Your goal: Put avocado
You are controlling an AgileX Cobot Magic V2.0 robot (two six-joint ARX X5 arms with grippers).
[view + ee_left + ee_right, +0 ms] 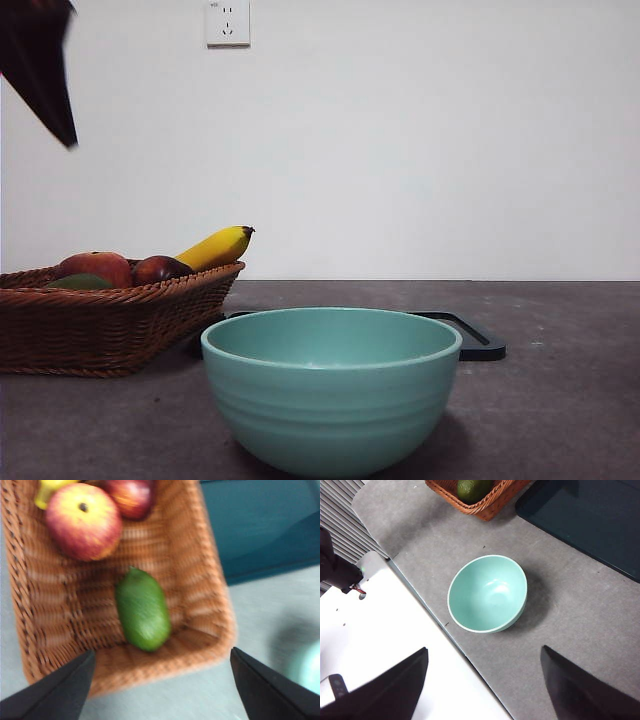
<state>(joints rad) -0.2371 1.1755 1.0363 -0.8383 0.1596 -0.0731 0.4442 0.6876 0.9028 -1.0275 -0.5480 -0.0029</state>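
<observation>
The avocado [142, 610] is a dark green oval lying in the wicker basket [200, 585]. In the front view only its top [80, 283] shows over the basket rim [120, 330]; the right wrist view shows it too [472, 488]. My left gripper [162, 692] hangs open above the basket's near end, over the avocado, and holds nothing. It shows as a dark tip [42, 70] at the top left of the front view. My right gripper [485, 690] is open and empty, high above the table's edge near the teal bowl [489, 594].
The teal bowl [332, 385] stands in front, empty. In the basket lie a red-yellow apple [84, 521], a second red fruit [131, 496] and a yellow banana [215, 247]. A dark flat tray [470, 335] lies behind the bowl, beside the basket.
</observation>
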